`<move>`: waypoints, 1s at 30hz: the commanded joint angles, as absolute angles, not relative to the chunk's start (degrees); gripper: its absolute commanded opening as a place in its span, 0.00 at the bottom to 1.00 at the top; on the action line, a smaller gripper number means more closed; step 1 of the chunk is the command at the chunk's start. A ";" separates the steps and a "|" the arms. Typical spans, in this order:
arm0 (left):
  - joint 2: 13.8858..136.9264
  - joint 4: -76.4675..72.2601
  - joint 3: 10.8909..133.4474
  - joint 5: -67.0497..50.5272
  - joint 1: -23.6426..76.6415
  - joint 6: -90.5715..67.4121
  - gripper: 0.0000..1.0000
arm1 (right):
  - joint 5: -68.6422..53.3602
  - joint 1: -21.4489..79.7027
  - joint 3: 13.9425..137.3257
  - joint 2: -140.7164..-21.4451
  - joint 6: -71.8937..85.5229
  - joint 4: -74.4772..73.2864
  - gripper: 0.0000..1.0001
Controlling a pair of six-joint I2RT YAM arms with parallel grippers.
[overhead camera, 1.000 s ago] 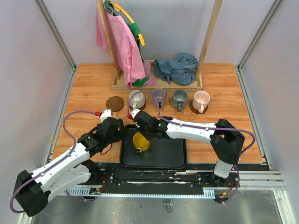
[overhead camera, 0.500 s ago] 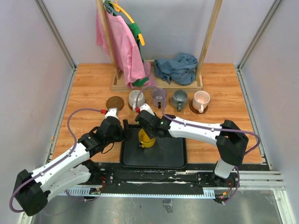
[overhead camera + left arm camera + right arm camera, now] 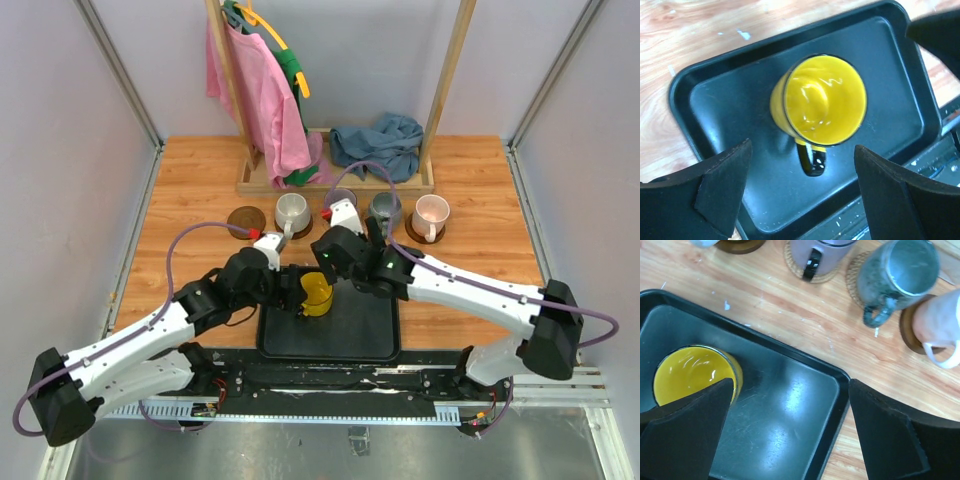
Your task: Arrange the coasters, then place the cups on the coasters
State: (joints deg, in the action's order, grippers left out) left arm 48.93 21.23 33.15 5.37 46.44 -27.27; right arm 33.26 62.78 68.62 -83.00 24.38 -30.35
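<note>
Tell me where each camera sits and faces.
Top external: above and behind, looking down on the table; left arm and right arm show.
Left wrist: on left arm, down onto yellow cup in black tray; left fingers show.
Right wrist: on right arm, down onto tray and grey cup; right fingers show.
Shared: all see the yellow cup.

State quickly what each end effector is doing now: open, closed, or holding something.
Left end effector: open, facing the yellow cup, not gripping it.
Right end effector: open, holding nothing.

Right gripper point(image 3: 790, 387) has released the yellow cup point(image 3: 317, 295) and drawn right — left gripper point(image 3: 802, 150) has moved in over it.
</note>
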 commanded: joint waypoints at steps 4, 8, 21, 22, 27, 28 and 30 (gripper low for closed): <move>55.53 22.80 37.76 2.11 52.16 -21.10 0.87 | 42.42 60.16 62.63 -74.86 29.54 -30.48 1.00; 59.08 23.54 37.97 3.22 52.69 -20.83 0.85 | 46.33 60.01 60.27 -70.57 30.74 -29.65 1.00; 65.71 21.28 38.05 3.76 53.26 -20.21 0.72 | 50.81 59.85 56.47 -65.36 31.23 -28.24 0.99; 66.28 21.11 38.12 3.78 53.33 -20.06 0.71 | 50.80 59.85 56.43 -65.52 31.25 -28.23 0.99; 68.53 20.79 38.40 5.11 54.19 -19.26 0.68 | 50.76 59.85 56.35 -65.97 31.32 -28.27 0.99; 68.81 20.55 38.41 5.20 54.34 -19.17 0.68 | 50.72 59.85 56.34 -66.00 31.25 -28.22 0.99; 69.35 19.96 38.43 5.35 54.56 -18.96 0.66 | 50.80 59.85 56.39 -66.05 31.14 -28.17 0.99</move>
State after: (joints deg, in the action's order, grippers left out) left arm 68.55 22.26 36.73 4.40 53.67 -20.40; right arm 48.31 60.31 56.90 -65.95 30.11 -28.60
